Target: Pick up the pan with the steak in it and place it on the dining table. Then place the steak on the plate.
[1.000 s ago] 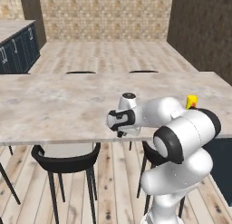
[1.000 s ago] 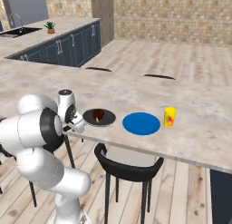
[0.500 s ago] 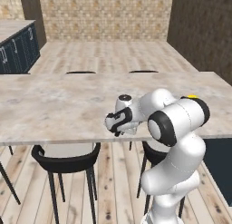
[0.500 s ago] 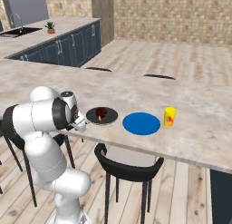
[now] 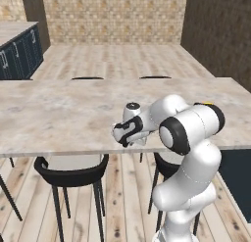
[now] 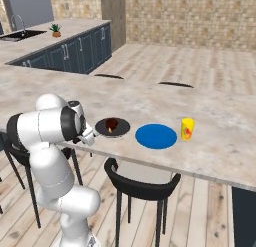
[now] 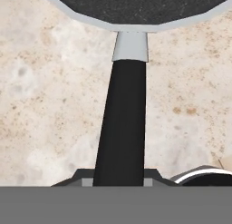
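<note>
Resting flat on the marbled worktop (image 6: 210, 116), near its front edge: pan (image 6: 113, 127), with steak (image 6: 111, 123) sitting inside on the dark base. Pointing back toward the tool (image 6: 90, 137): pan handle (image 7: 122, 123), running straight down the middle of the hand view from the silvery neck at the rim to the fingertips at the bottom edge. Clamped on that handle, as far as can be judged from the hand view, with the black bar passing right between the fingers and touching them; fingers themselves mostly cut off at the frame's edge. Lying just beyond the pan on the worktop: blue plate (image 6: 156, 136), close beside but apart from the rim. Standing past the plate: yellow cup (image 6: 187, 128). Tucked under the worktop's front edge: black chair (image 6: 140, 183).
</note>
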Motion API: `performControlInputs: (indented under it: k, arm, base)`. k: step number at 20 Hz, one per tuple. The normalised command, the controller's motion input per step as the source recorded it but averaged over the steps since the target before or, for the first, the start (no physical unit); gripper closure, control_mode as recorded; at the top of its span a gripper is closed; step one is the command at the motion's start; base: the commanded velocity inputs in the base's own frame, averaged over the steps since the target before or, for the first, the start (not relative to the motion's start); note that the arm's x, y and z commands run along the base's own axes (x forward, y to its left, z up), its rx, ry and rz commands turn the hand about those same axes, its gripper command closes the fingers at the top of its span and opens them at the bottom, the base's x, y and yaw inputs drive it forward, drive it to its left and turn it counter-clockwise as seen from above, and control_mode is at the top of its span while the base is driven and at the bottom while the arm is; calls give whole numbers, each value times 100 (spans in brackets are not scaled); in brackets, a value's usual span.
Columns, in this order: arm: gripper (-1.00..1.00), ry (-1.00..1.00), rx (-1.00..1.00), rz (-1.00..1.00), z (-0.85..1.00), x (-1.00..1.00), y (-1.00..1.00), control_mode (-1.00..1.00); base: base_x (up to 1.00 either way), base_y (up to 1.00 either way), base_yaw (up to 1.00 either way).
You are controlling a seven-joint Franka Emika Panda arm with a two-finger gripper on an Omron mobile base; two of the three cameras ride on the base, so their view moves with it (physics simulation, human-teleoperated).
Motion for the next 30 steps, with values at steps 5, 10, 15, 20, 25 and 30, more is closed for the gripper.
performControlInputs:
  k: [5,10,15,20,25,30]
  arm:
    - [-100,-1,0,-1,3,0,0,-100]
    - [-100,-5,2,-5,28,0,0,-100]
    - [-100,-5,0,-8,38,0,0,-100]
    - [-100,-2,0,-8,55,-5,0,-100]
    - [-100,-2,0,-9,62,-22,0,-100]
    - [-100,-3,0,-8,65,-38,-5,-100]
  base:
    - [0,0,0]
    - [0,0,0]
    - [0,0,0]
    - [0,0,0]
    - [0,0,0]
    - [0,0,0]
